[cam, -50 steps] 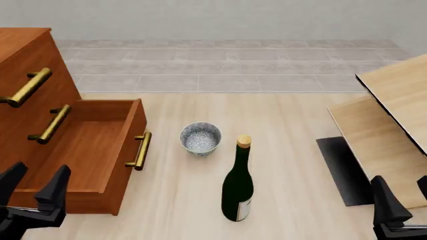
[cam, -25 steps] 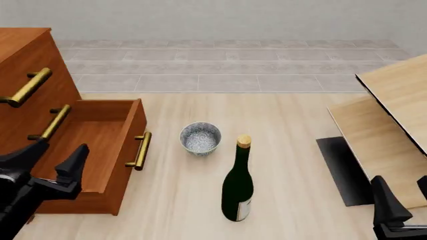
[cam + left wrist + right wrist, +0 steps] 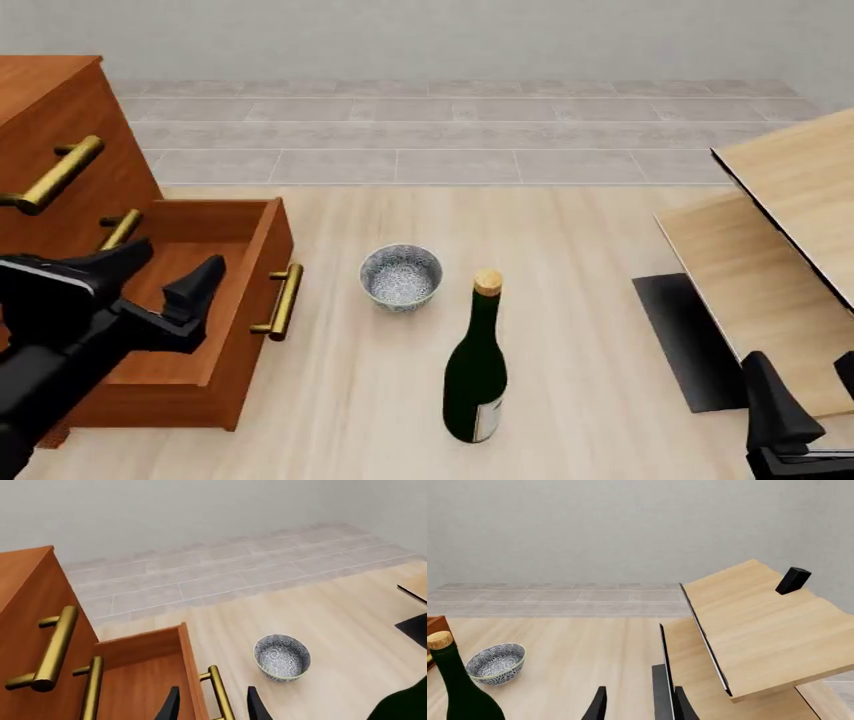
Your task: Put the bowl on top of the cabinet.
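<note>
The bowl (image 3: 400, 276) (image 3: 282, 656) (image 3: 496, 663), speckled grey-white with a pale rim, stands upright on the wooden table just right of the open drawer. The reddish-brown cabinet (image 3: 54, 130) (image 3: 27, 595) with brass bar handles fills the left side, its lowest drawer (image 3: 200, 290) pulled out. My left gripper (image 3: 171, 268) (image 3: 212, 707) hovers open over that drawer, left of the bowl and apart from it. Low at the front right, my right gripper (image 3: 807, 390) (image 3: 639, 707) is open and holds nothing.
A dark green wine bottle (image 3: 477, 370) (image 3: 460, 690) stands upright in front of the bowl. Pale light-wood panelled furniture (image 3: 774, 240) (image 3: 754, 630) with a black base takes up the right side. The drawer's brass handle (image 3: 278, 300) juts toward the bowl.
My left arm has risen and moved forward and right, from beside the drawer's front corner to over the open drawer. The right arm, bowl and bottle have stayed put.
</note>
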Tool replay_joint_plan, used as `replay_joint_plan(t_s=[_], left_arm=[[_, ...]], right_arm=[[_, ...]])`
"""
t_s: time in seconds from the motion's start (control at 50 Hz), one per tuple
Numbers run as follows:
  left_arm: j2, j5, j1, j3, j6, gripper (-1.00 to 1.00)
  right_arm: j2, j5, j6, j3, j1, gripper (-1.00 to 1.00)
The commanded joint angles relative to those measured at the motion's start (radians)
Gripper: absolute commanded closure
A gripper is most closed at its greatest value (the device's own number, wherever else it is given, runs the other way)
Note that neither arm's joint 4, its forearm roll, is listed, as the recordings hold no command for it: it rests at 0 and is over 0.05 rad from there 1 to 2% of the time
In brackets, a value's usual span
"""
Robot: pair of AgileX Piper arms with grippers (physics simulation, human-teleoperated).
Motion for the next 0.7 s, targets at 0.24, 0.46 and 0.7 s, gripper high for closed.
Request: replay_joint_plan(t_s=[0.24, 0.46, 0.7], left_arm=[[0.162, 0.083, -0.103, -0.147, -0.034, -1.0], [0.216, 0.085, -0.125, -0.198, -0.029, -1.0], [0.267, 0.106, -0.159, -0.249, -0.018, -1.0]], right_arm=[[0.0, 0.0, 0.0, 0.0, 0.0, -1.0], [0.0, 0.0, 0.0, 0.0, 0.0, -1.0], [0.0, 0.0, 0.0, 0.0, 0.0, -1.0]])
